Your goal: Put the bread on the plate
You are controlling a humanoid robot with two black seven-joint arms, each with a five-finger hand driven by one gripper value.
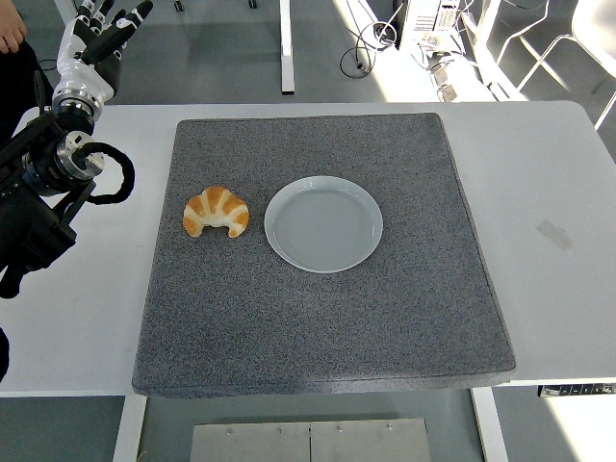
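Bread [216,212] left of centre on the grey mat [318,318], just beside the empty plate [323,223].

At upper left my left hand [101,34] hangs with fingers loosely spread, holding nothing; I should descend over the bread, grip gently, then shift right.

Left arm [43,183] cut off by the left edge, its upper part out of frame. Left hand [101,34] clipped at the top edge, fingertips partly lost. A person's hand [12,34] at the top left corner, mostly out of frame. Table [558,192] cropped at both sides. Cables and chair legs [539,48] beyond the table too cluttered to sort out.
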